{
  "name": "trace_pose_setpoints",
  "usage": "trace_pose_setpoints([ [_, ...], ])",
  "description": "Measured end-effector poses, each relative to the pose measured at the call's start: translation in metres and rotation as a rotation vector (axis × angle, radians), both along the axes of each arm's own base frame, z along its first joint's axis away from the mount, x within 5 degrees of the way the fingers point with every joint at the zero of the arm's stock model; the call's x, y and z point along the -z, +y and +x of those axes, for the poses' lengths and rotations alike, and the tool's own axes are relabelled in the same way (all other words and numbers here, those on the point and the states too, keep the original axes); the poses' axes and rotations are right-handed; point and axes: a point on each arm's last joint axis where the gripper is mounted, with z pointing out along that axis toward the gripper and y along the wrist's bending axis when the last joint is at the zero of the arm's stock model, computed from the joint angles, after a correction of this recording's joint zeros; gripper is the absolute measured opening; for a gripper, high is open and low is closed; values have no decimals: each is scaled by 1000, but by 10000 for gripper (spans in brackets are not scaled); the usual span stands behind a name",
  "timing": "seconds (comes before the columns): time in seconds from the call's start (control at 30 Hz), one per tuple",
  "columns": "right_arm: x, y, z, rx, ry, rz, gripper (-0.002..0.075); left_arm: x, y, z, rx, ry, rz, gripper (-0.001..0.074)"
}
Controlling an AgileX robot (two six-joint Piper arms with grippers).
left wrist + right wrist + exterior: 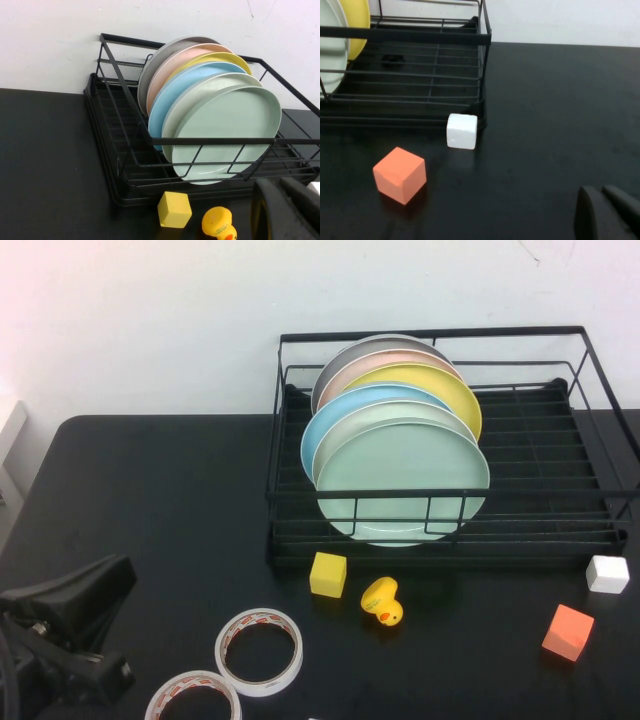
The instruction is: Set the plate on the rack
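High view shows the plate (402, 483) standing on edge in the rack (575, 510), frontmost of a row of plates, with a pale green-grey plate (365, 420) and a light blue plate (335, 415) just behind it. The left gripper (75, 625) hangs high over the table's near left corner, beside two tape rolls (259, 651), holding nothing; its fingers are closed. The right gripper (610, 212) shows only in its wrist view, fingertips together and empty, hanging over bare table near a white cube (462, 131) and an orange cube (400, 174).
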Motion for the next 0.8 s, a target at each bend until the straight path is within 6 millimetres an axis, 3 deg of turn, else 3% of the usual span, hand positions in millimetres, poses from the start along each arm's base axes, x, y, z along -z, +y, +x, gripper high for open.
trace_pose_setpoints([
  [0.4,0,0,0,0,0,1,1,2,10,4,-114,2,39,-2],
  [0.63,0,0,0,1,1,2,1,3,9,-2,-56,-46,101,-2],
  [0.8,0,0,0,1,0,2,1,7,16,-12,-76,-77,-14,-2],
])
